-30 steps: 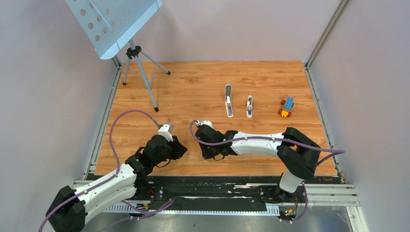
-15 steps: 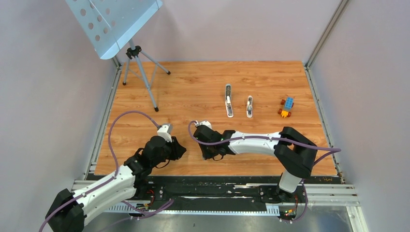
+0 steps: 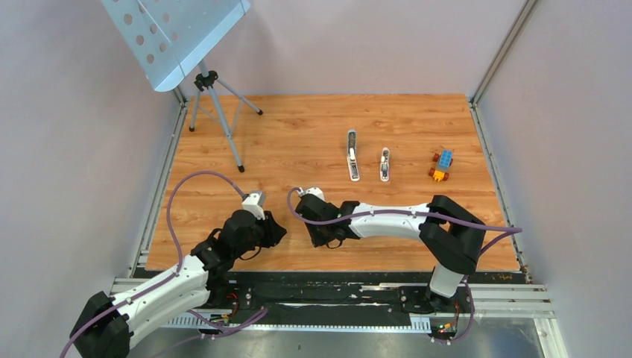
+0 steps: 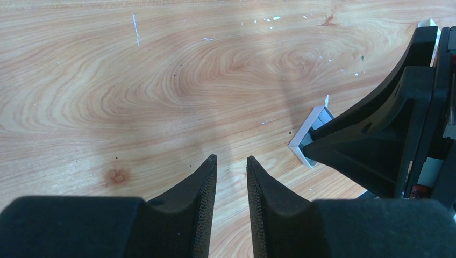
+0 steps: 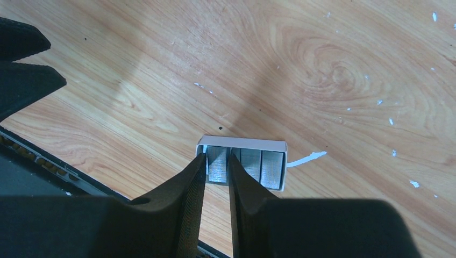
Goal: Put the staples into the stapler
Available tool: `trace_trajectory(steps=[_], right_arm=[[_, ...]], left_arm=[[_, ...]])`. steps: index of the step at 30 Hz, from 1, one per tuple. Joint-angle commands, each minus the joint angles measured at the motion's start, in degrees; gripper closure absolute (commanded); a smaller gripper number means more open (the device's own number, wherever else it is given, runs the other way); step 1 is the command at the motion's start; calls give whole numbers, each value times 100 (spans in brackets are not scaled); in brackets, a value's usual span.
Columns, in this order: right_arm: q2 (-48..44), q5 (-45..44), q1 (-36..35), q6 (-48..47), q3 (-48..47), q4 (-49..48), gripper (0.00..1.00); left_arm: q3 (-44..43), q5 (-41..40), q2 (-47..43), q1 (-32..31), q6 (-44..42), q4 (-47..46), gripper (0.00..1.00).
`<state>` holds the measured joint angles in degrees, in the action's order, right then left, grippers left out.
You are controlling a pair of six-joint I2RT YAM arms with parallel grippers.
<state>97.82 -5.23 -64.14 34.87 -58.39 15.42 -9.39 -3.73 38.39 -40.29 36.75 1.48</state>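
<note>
The staples [image 5: 271, 169] are silvery-grey and ribbed, their box [image 5: 242, 143] white, the table [image 5: 322, 64] orange-brown with wood grain.

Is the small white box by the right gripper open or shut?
Open. The right wrist view looks into the white box, where grey staples sit side by side; the right gripper is still slightly open around the leftmost block.

you have a wood-grain tabletop [image 3: 298, 127] boxed in by pale lilac walls [image 3: 373, 45], with a perforated metal stand [image 3: 175, 33] on a tripod [image 3: 214, 97] at its far left corner.
</note>
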Motion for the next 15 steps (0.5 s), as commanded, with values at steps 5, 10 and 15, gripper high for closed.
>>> trace_trajectory(steps=[5,10,15], right_arm=[[155,-261,-139,-94,-201,358,75],[234,-327,-177,-118,-276,433,75],[313,-337,-195,-144,-337,475,75]], left_arm=[[73,-76,-38,30,-45,12,70],[77,-75,-52,30,-45,17,70],[77,-82,-93,30,-50,37,70]])
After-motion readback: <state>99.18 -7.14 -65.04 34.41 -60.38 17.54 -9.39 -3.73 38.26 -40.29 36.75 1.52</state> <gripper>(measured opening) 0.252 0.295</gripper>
